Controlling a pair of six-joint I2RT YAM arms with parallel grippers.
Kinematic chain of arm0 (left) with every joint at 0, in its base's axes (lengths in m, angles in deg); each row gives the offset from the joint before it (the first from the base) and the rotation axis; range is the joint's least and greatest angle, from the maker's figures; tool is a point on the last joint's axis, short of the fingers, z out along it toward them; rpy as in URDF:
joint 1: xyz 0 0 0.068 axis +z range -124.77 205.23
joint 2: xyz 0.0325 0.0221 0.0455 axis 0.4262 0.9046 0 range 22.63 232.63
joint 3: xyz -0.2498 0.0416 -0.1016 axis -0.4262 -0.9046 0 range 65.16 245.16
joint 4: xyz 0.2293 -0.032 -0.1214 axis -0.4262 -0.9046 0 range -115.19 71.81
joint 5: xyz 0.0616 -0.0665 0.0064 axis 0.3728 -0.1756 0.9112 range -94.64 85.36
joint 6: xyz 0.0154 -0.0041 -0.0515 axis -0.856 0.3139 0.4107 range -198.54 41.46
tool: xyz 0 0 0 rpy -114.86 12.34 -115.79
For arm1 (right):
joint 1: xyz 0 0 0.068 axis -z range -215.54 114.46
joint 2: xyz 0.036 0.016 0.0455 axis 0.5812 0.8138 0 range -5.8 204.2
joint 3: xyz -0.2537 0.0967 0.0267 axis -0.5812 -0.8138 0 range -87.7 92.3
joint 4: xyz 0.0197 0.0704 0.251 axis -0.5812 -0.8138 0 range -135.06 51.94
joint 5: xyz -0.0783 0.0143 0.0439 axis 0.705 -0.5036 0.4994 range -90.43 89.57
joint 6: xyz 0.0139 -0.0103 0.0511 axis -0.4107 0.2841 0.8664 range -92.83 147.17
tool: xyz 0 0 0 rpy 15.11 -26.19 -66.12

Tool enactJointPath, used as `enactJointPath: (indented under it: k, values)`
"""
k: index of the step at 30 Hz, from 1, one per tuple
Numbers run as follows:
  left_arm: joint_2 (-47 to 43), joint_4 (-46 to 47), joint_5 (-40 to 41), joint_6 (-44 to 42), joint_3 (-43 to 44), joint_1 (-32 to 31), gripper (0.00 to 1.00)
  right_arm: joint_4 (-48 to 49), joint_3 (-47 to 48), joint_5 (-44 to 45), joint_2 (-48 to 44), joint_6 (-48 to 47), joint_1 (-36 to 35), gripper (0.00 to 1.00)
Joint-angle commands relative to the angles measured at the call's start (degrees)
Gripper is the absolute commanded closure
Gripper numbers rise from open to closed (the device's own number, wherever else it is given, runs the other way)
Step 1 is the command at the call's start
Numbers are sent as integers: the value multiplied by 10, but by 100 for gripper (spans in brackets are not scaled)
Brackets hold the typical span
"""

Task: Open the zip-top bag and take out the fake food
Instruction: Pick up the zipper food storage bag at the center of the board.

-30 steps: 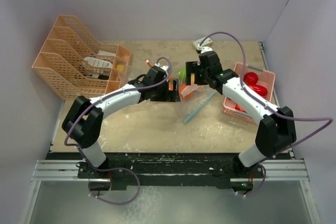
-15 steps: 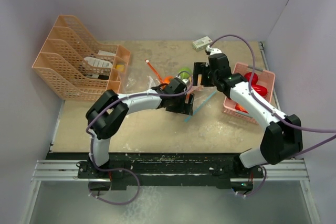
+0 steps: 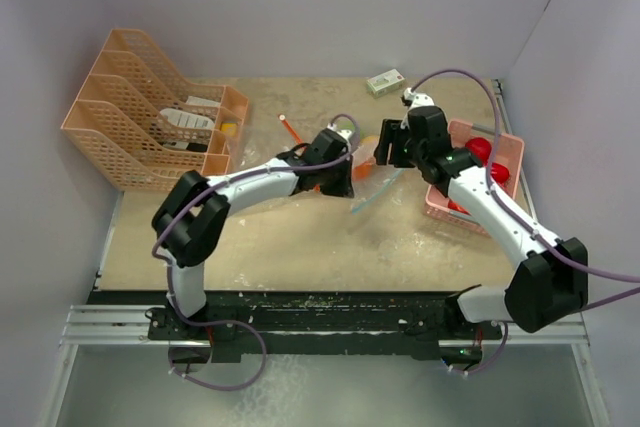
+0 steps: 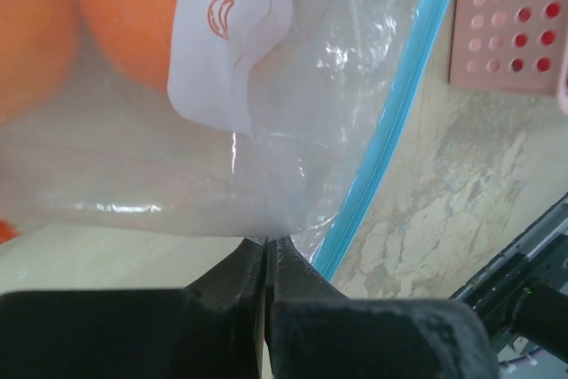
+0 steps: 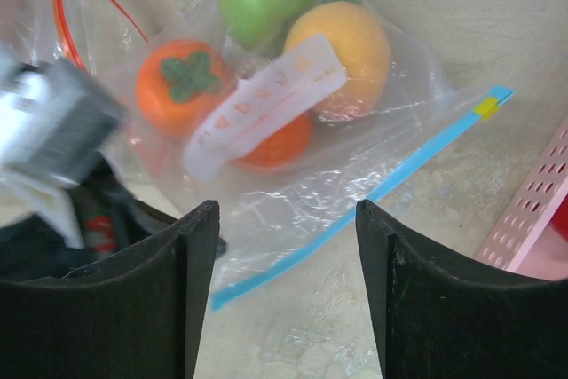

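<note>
On the table [image 3: 280, 237], the left gripper [image 4: 266, 250] pinches the unopened-looking zip-top bag [image 5: 293, 193], fake food [image 5: 337, 42] inside; the right gripper [image 5: 284, 219] gapes above.

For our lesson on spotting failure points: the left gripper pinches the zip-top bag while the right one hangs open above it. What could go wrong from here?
1. The left gripper holds only a thin fold of the zip-top bag beside the blue zip strip; a pull may slide the film out.
2. The strip looks sealed along its length; the open right gripper, closing there, may grab both walls together instead of one lip.
</note>
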Motion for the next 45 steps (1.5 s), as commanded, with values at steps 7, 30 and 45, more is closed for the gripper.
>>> enactJointPath:
  k: [7, 30, 45]
  values:
    - [-172, 1, 8, -4, -49, 88, 100, 45, 3, -149, 14, 125, 73, 8]
    - [-200, 10, 9, 8, -84, 88, 100, 10, 101, -103, 143, 170, 84, 44]
    - [-199, 5, 13, 9, -81, 88, 100, -24, 109, -120, 131, 198, 88, 24]
